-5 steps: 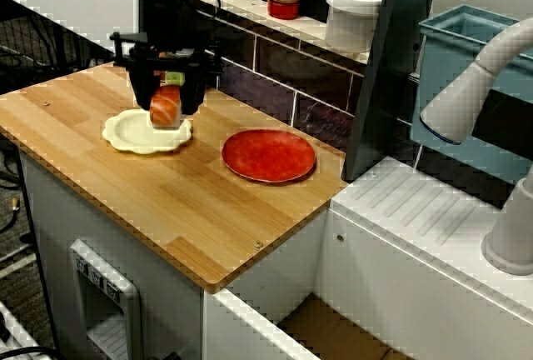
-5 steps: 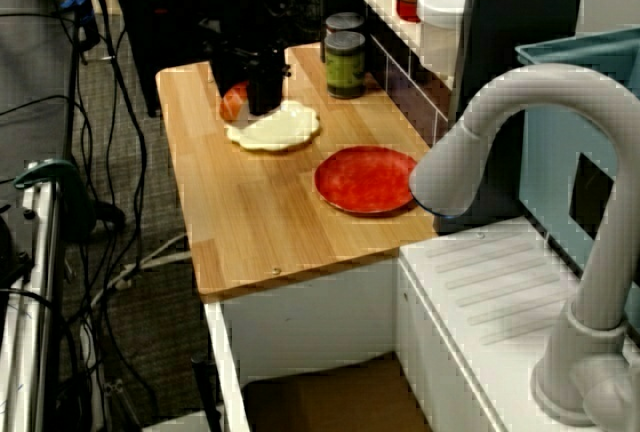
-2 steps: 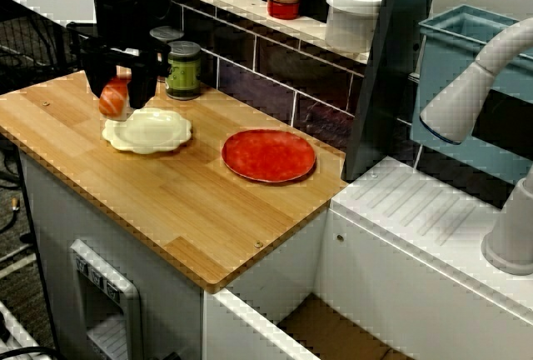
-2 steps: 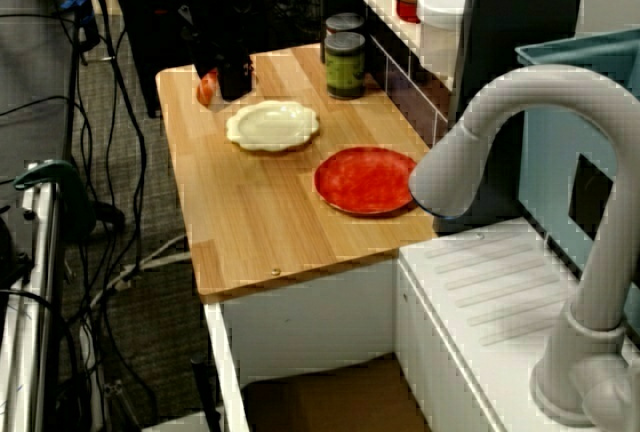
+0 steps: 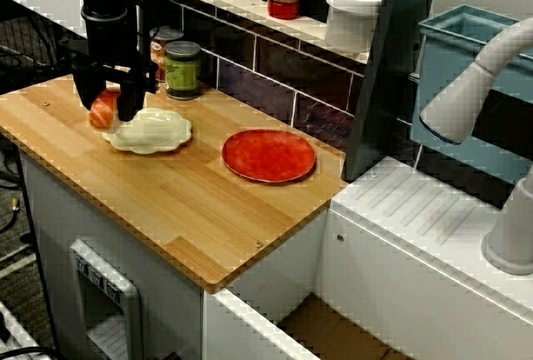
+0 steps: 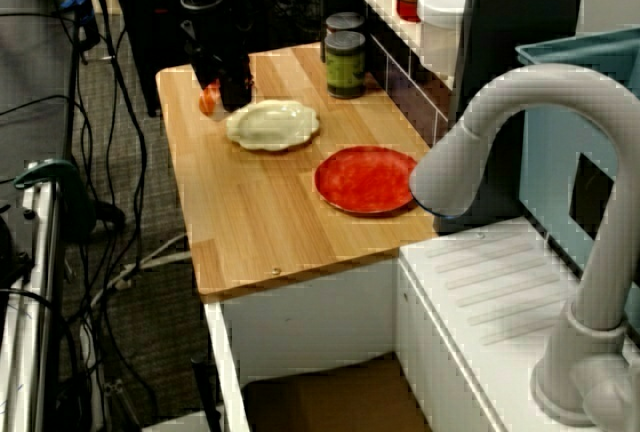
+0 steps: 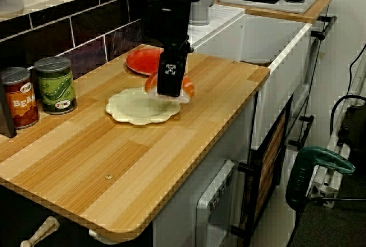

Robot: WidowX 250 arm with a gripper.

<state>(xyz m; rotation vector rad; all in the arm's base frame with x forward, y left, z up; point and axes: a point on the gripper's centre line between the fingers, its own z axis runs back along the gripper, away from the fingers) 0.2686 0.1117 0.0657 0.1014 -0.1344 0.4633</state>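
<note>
My black two-fingered gripper [image 5: 106,110] is clamped on a small orange-and-white block shaped like a piece of salmon sushi [image 5: 101,112]. One finger presses each side of it, and orange shows between and below them. In the view facing the tiled wall, the sushi piece hangs low just beside the rim of the cream scalloped plate [image 5: 166,138], on the side away from the round red plate [image 5: 268,156]. I cannot tell whether it touches the wood of the light wooden counter [image 5: 191,202].

The view from the sink end agrees: the sushi piece [image 6: 207,102] sits off the cream plate [image 6: 272,124], near its left rim. The red plate [image 6: 367,179] lies near the cream plate's opposite side, not touching it.

In the view from the open end of the counter, my gripper [image 7: 170,84] overlaps the cream plate's [image 7: 134,110] edge, with orange [image 7: 187,88] peeking out beside a finger. Behind the cream plate, against the wall, stand a green-labelled tin can [image 7: 55,85] and a red-labelled tin can [image 7: 16,97], side by side.
</note>
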